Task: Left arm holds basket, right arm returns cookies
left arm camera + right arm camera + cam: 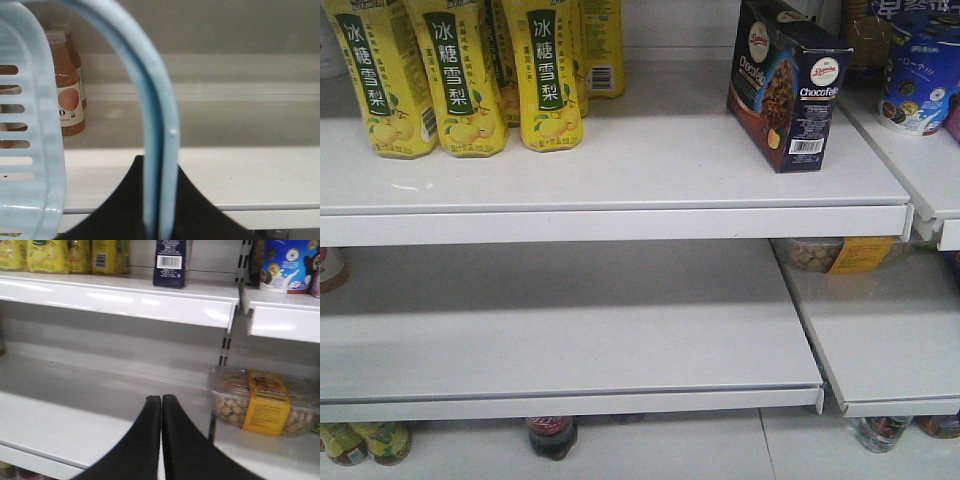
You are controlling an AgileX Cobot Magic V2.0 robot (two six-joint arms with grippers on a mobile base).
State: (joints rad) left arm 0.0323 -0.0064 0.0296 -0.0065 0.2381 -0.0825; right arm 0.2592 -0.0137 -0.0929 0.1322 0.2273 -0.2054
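Cookies (787, 82) stand upright on top shelf (620, 180), right end, apart from several yellow pear-drink packs (460, 75) at left; round tub (923, 80) on neighbouring shelf. Neither of my arms shows in front view. Left wrist view: my left gripper (159, 210) is clamped on basket handle (157, 130), basket (30, 150) hanging at left, two orange juice bottles (67, 95) behind. Right wrist view: my right gripper (161, 440) has tips pressed together, holding nothing, low before middle shelf; one clear snack tub (262, 407) beside it, cookies above.
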